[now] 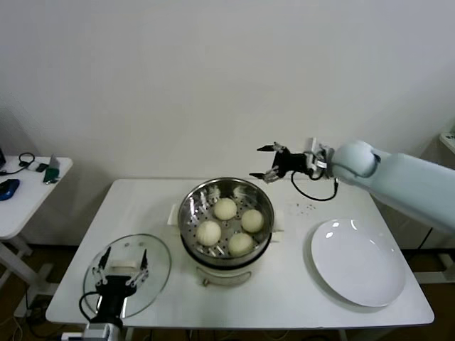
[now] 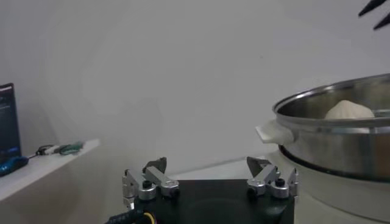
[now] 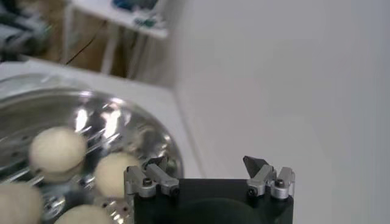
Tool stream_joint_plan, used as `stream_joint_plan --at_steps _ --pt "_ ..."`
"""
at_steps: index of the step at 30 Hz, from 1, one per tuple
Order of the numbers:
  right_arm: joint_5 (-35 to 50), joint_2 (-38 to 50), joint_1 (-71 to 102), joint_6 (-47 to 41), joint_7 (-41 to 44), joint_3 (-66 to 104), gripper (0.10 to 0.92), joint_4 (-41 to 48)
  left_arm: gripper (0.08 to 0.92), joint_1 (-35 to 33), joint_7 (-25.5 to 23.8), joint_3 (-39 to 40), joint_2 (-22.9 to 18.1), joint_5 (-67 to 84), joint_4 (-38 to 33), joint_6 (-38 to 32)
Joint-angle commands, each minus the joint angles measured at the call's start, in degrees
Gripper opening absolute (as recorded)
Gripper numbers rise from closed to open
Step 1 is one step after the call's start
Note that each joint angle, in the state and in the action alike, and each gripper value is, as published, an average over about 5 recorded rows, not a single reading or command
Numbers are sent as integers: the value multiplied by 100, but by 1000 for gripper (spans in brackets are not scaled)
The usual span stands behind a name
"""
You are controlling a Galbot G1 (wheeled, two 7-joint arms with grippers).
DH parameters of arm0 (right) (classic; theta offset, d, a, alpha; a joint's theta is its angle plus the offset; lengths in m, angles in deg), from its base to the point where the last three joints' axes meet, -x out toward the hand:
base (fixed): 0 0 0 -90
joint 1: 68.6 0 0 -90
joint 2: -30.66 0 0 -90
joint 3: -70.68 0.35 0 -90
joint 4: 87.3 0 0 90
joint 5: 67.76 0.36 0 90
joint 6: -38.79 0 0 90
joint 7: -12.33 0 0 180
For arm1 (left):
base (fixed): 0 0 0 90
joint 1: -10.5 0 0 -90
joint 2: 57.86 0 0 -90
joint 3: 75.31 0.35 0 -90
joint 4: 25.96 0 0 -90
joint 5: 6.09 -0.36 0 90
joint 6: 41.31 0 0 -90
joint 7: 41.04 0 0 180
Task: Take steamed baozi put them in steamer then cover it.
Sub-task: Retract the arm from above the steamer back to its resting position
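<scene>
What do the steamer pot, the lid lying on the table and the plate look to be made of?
Steamer: polished metal, likely stainless steel; its wall mirrors the buns, and it sits on a white, probably plastic, base.
Lid: clear glass by the look, since the table shows through it; the handle is white, possibly plastic.
Plate: glossy white, ceramic or melamine; the sheen alone cannot settle which.

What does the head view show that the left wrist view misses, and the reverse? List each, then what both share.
Only the head view shows the white plate, empty, the glass lid under the open left gripper, the right arm's open right gripper behind the steamer, and all four baozi inside. Only the left wrist view shows a dark screen at the side table. Both show the steamer, a baozi in it, and the side table.
</scene>
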Motion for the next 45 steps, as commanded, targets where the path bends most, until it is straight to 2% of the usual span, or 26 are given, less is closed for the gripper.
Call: stream_joint_plan --at_steps 1,9,15,19,26,39,45 --pt "-513 912 4953 703 -1075 5074 823 -708 823 48 29 -32 -13 -894 -194 341" --pt "-1012 126 6918 716 -1339 7023 823 -894 823 164 -23 -216 26 -2036 -251 499" --pt "-1424 -731 7952 119 -1510 8118 823 -1088 823 110 -168 -435 78 -3639 -306 380" --pt "-1450 -1211 8447 -225 -1509 8710 823 -1279 823 50 -297 -551 117 -4588 -279 306" --pt "-1693 -1726 9078 -309 -1277 9280 823 -1440 823 -35 -550 -641 198 -6185 -135 300" --pt "-1868 -2166 9395 -251 -1069 9618 823 -1330 823 328 -350 -568 201 -7125 650 237" --pt "-2024 -2211 9378 -241 -1056 9655 823 -1332 823 293 -371 -551 132 -7251 960 130"
